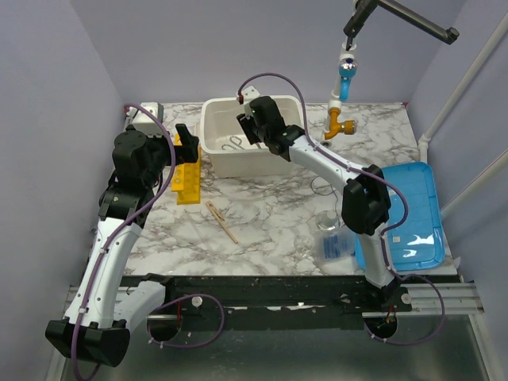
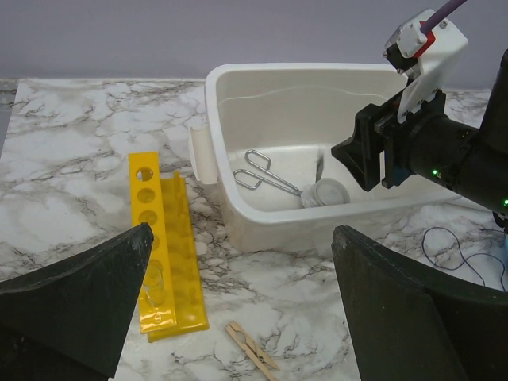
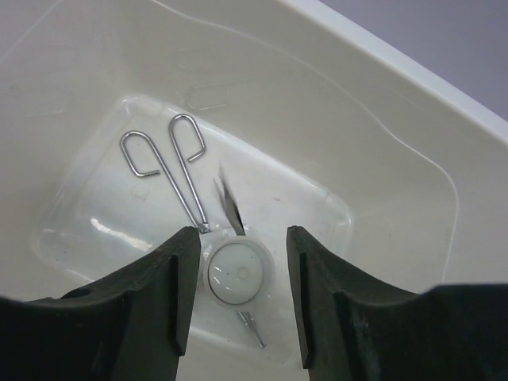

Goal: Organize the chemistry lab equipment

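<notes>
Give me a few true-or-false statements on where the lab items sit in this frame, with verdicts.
1. The metal tongs lie inside the white tub. True.
2. The yellow rack sits in the blue tray. False: it lies on the table, beside the tub.
3. The wooden clothespin lies on the table, outside the tub. True.
4. The right fingers are clamped on the tongs. False: they stand apart above the tub, holding nothing.
</notes>
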